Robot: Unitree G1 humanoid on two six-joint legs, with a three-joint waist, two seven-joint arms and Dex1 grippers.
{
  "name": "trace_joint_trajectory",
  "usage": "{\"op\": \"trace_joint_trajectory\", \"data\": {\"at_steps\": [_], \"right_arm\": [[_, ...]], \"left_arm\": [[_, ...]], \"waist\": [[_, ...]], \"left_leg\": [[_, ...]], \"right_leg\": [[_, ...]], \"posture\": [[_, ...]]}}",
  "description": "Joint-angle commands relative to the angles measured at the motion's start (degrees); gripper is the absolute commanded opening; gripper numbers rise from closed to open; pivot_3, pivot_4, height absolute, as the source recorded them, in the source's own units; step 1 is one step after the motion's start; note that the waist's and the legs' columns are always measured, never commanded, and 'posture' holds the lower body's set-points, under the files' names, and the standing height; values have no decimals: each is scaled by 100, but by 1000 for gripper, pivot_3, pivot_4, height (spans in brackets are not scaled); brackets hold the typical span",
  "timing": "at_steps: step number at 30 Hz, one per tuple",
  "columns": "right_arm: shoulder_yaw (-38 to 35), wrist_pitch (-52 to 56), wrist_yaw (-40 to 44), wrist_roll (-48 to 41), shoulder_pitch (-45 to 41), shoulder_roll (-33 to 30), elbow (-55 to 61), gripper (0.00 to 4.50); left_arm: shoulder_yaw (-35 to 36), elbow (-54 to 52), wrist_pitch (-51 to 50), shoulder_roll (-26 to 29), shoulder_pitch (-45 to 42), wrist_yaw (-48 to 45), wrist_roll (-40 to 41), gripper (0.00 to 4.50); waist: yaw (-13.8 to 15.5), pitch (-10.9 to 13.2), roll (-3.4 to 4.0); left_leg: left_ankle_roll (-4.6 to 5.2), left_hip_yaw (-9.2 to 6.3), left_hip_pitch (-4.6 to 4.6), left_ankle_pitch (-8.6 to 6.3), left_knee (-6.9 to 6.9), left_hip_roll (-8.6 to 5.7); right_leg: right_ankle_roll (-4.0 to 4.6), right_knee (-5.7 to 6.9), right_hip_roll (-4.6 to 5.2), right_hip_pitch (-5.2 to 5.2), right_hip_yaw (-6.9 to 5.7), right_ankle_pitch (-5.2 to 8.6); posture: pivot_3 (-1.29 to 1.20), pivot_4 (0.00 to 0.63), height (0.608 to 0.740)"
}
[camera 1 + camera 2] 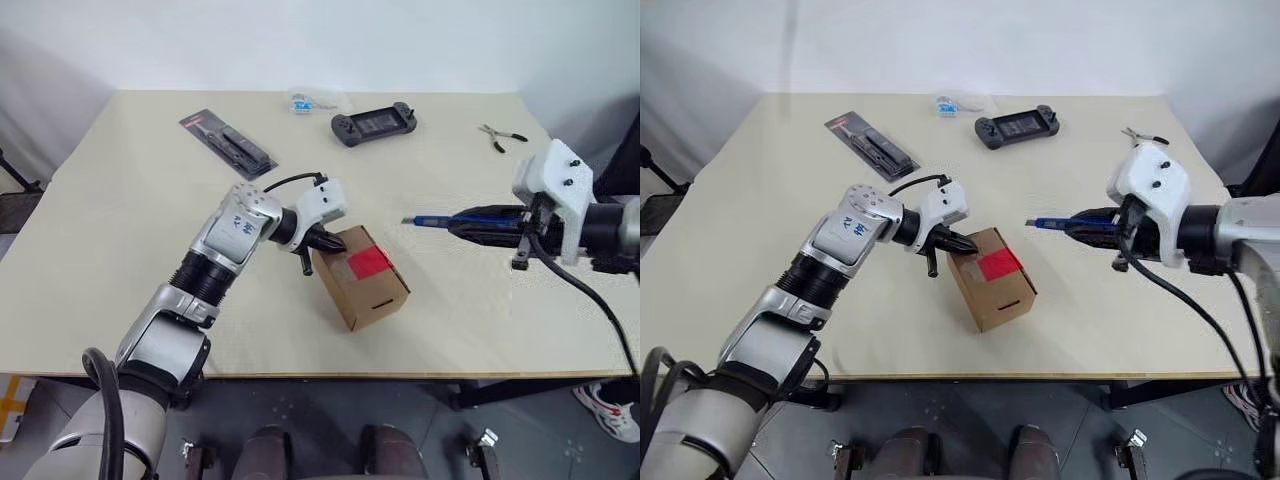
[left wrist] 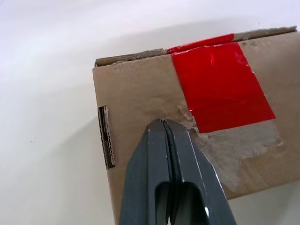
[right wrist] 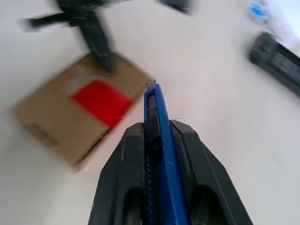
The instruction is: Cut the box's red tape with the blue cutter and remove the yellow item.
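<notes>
Left gripper (image 2: 165,129) jaws shut, pressed on one taped brown cardboard box (image 1: 362,290), right gripper (image 3: 159,129) raised beside it, jaws clamping one slim blue cutter (image 3: 161,140)

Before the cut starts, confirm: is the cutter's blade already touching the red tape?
No. The blue cutter, held in the right end effector, hangs apart from the red tape on the box.

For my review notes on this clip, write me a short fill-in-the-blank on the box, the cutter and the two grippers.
1. The right gripper is shut on the ____ cutter.
2. The tape on the box is ____.
3. The left gripper, its fingers shut, rests on the box's ____ face.
4. The blue cutter is held ____ the table, apart from the box.

Missing words: blue; red; top; above
</notes>
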State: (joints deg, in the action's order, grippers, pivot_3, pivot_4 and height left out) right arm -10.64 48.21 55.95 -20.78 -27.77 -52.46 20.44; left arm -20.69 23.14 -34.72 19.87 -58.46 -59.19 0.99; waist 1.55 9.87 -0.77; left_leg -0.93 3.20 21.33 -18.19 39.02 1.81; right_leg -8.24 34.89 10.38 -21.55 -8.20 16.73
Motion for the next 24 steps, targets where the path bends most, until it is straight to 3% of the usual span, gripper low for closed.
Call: {"op": "trace_joint_trajectory", "data": {"at_steps": [1,4,8,13,20,24], "right_arm": [[244,-1032,-832,637,457,572,-1185,439],[350,-1746,-1189,951,635,889,-2006,439],[213,-2462,-1737,1060,608,1366,-3019,439],[149,-2736,-1863,1047,759,1441,-3246,2051],[-117,-2619,-1799,918,961,1148,-2491,4448],[-176,-2220,-1590,672,990,926,-1844,4481]], "left_arm": [[186,-123,-66,-117,181,-33,246,26],[483,-308,-122,-201,139,-44,507,26],[1043,-606,-359,-297,-79,2,1007,26],[1487,-865,-761,-175,-428,210,1339,0],[1651,-1000,-937,668,-390,-28,1462,0],[1425,-1246,-954,1229,106,-379,1438,0]], "waist": [[5,2,1],[2,20,34],[-34,29,20],[-35,35,28],[-41,38,32],[-83,43,39]], "left_leg": [[0,0,7,0,-2,-1],[9,5,40,-4,1,-15],[14,24,95,-6,8,-17],[15,34,99,-2,6,-15],[15,38,98,-2,-5,-15],[15,49,94,-2,-15,-14]], "right_leg": [[-5,4,0,-2,-3,-3],[-28,-16,4,-15,-5,-15],[-42,-13,4,-78,4,-23],[-41,-11,4,-88,17,-23],[-41,-14,1,-96,23,-23],[-41,-13,0,-102,34,-23]], "posture": [[0,150,740],[0,150,740],[0,150,740],[0,150,740],[0,150,740],[0,150,740]]}}
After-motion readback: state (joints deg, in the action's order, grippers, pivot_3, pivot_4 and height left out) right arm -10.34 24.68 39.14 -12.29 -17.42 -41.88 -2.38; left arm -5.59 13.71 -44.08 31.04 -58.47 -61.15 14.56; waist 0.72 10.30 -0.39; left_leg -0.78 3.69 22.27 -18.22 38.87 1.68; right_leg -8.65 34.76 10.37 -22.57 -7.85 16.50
